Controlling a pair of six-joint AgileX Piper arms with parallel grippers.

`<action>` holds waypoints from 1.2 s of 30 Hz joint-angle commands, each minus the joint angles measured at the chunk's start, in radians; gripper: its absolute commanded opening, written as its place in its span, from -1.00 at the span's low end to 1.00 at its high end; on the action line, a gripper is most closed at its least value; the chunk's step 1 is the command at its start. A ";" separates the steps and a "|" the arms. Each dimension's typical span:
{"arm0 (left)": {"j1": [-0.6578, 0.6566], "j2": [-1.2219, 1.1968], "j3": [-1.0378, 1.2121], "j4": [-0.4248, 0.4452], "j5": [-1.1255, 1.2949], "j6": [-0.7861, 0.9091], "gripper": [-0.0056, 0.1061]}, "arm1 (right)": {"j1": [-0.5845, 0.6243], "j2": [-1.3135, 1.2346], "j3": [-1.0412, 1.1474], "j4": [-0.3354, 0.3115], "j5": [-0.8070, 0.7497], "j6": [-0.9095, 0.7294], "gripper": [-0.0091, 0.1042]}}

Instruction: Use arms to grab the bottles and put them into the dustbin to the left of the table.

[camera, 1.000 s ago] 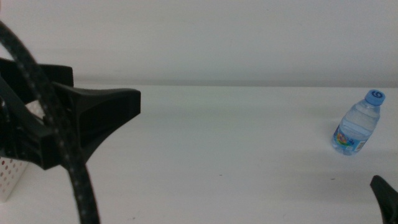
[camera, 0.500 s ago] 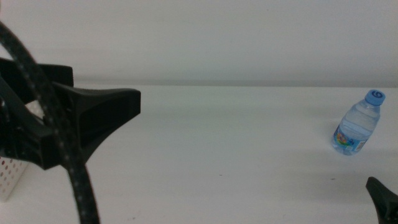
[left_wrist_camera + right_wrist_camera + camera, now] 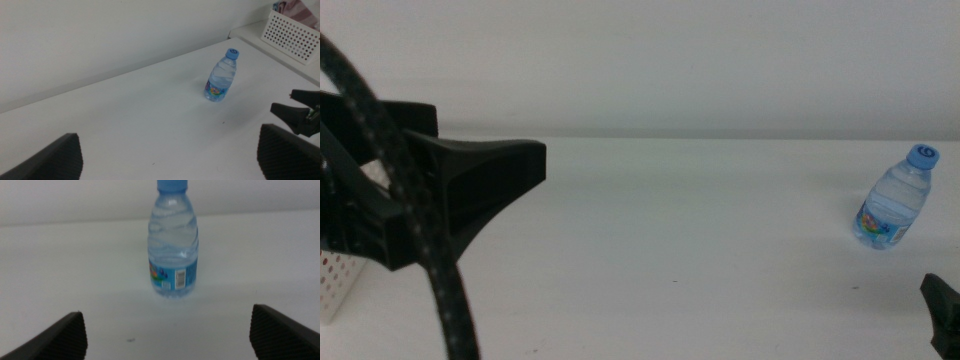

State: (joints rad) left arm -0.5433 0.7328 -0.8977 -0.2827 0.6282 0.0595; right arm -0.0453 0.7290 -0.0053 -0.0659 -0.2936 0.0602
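Observation:
A small clear water bottle [image 3: 895,205] with a blue cap stands upright at the right side of the white table [image 3: 700,220]. It also shows in the left wrist view, bottle [image 3: 220,77], and close up in the right wrist view, bottle [image 3: 173,245]. My right gripper [image 3: 165,325] is open, a short way in front of the bottle, not touching it; only a jaw tip [image 3: 945,315] shows in the middle view. My left gripper [image 3: 490,132] hangs open and empty at the far left, over the dustbin [image 3: 335,285], far from the bottle.
Only a perforated white corner of the dustbin shows under the left arm and its thick black cable [image 3: 430,270]. In the left wrist view another white perforated basket [image 3: 295,35] stands beyond the bottle, and the right arm's jaws [image 3: 300,112] show near it.
The right gripper's jaw tip at the bottom right edged a little left, then back right. The left arm and the bottle have not moved.

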 commanded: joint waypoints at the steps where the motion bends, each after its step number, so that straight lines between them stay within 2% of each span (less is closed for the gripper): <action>1: -0.005 -0.003 0.005 -0.002 -0.017 -0.004 0.78 | -0.006 0.065 0.042 -0.005 -0.051 -0.001 0.68; 6: -0.005 -0.003 0.005 -0.002 -0.017 -0.004 0.78 | -0.009 0.170 0.042 -0.005 -0.135 -0.008 0.68; 14: -0.005 -0.003 0.005 -0.002 -0.017 -0.004 0.78 | -0.098 0.328 0.042 -0.005 -0.364 -0.008 0.68; 23: -0.005 -0.003 0.005 -0.002 -0.019 -0.004 0.78 | -0.105 0.499 0.037 0.003 -0.621 -0.060 0.68; 26: -0.005 -0.003 0.005 -0.002 -0.019 -0.004 0.78 | -0.105 0.573 0.029 0.016 -0.662 -0.090 0.68; 36: -0.005 -0.003 0.005 -0.002 -0.026 -0.004 0.78 | -0.105 0.773 -0.089 0.020 -0.662 -0.159 0.68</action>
State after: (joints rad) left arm -0.5433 0.7328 -0.8977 -0.2827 0.6213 0.0595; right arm -0.1438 1.4815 -0.0773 -0.0489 -0.9409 -0.0747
